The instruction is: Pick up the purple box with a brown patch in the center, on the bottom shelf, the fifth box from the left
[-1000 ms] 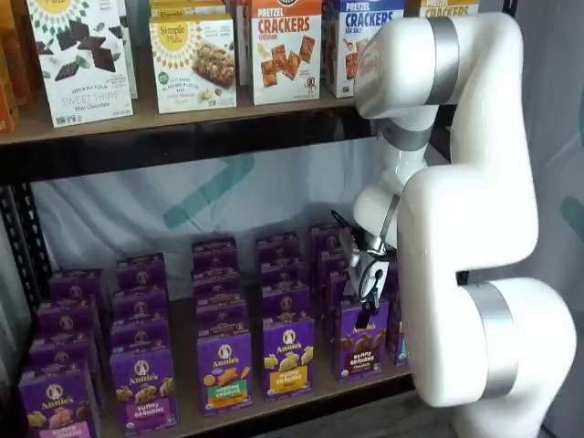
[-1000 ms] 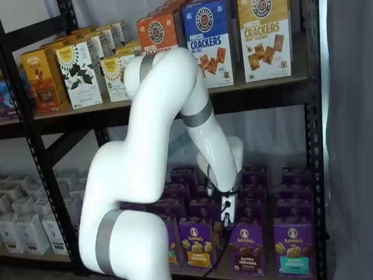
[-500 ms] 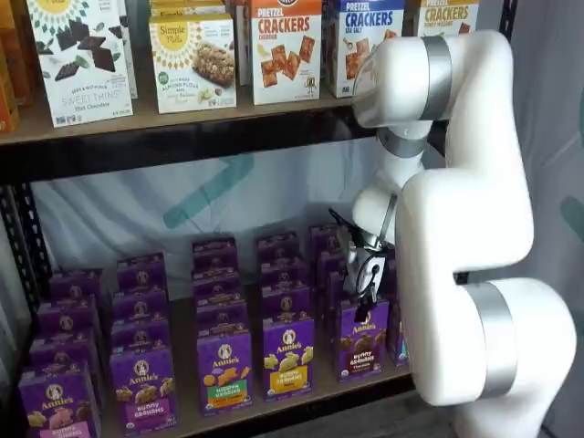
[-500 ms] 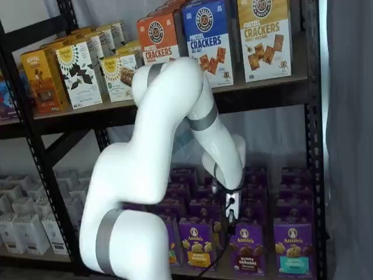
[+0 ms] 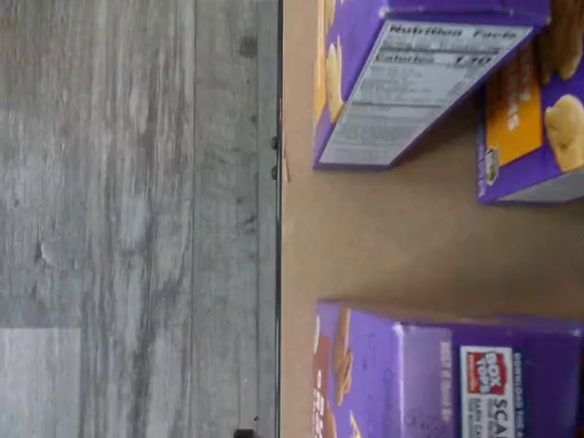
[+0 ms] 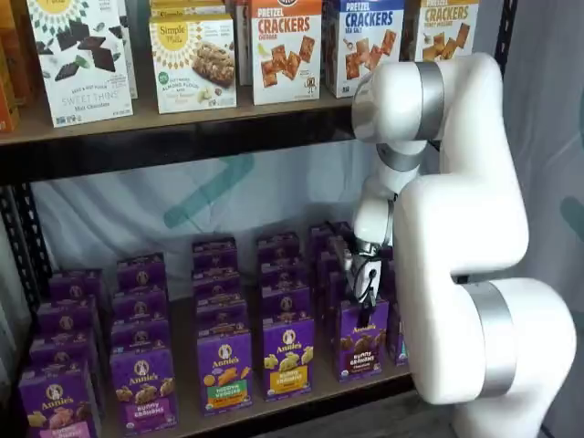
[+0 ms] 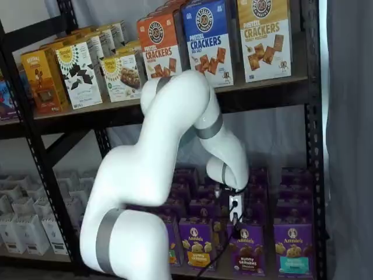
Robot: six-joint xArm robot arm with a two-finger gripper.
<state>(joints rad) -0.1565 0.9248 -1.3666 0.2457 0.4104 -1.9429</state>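
Observation:
The purple box with dark brown bunny crackers on its front stands in the front row of the bottom shelf; it shows in both shelf views. My gripper hangs just above its top, fingers pointing down, open and holding nothing. It shows again over the same carton with a cable trailing below it. In the wrist view, the tan shelf board carries purple cartons; one of them shows brownish crackers on the face towards the rail.
A purple carton with yellow crackers and one with a green band stand left of the target; a teal-banded carton stands right of it. Cracker boxes fill the upper shelf. A black rack post rises at the right.
The arm's upper links have swung to the right, and the gripper has shifted slightly right above the front-row cartons. It stays open.

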